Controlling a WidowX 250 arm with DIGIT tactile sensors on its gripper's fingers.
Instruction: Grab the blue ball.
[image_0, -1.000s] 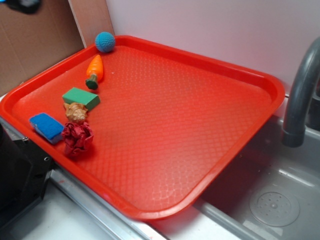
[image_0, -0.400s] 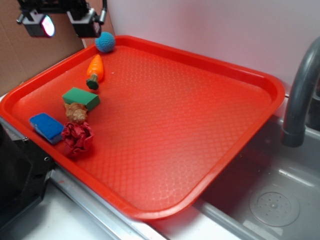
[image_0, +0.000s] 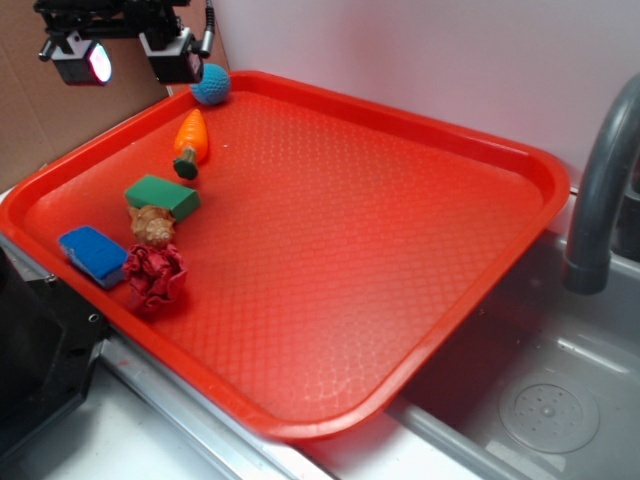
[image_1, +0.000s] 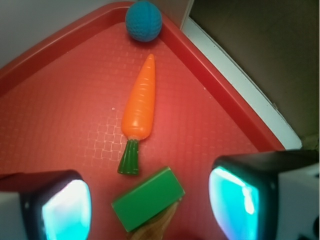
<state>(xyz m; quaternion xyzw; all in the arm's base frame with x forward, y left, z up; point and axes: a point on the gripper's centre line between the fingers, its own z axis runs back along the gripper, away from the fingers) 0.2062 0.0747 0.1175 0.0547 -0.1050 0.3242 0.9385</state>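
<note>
The gripper (image_0: 125, 58) hangs above the far left corner of the red tray (image_0: 440, 140), its two fingers spread wide with nothing between them. In the wrist view both fingertips (image_1: 65, 207) glow cyan at the lower edge of the picture, with the tray floor showing in the gap.

The blue ball (image_0: 211, 85) sits in the tray's far corner, against the raised rim, just beside the nearer fingertip in the exterior view. From the wrist camera the blue ball (image_1: 143, 21) lies at the top of the picture, well ahead of the open fingers and roughly in line with the gap. Being round, it has no long axis and points no way; its knitted surface looks bumpy.

Between ball and fingers lies a toy carrot (image_1: 140, 107), its orange tip toward the ball and its green stem toward the gripper. A green block (image_1: 148, 198) rests below the stem, partly over a tan object whose shape cannot be made out in the wrist view.

No writing or brand mark can be read on anything.
</note>
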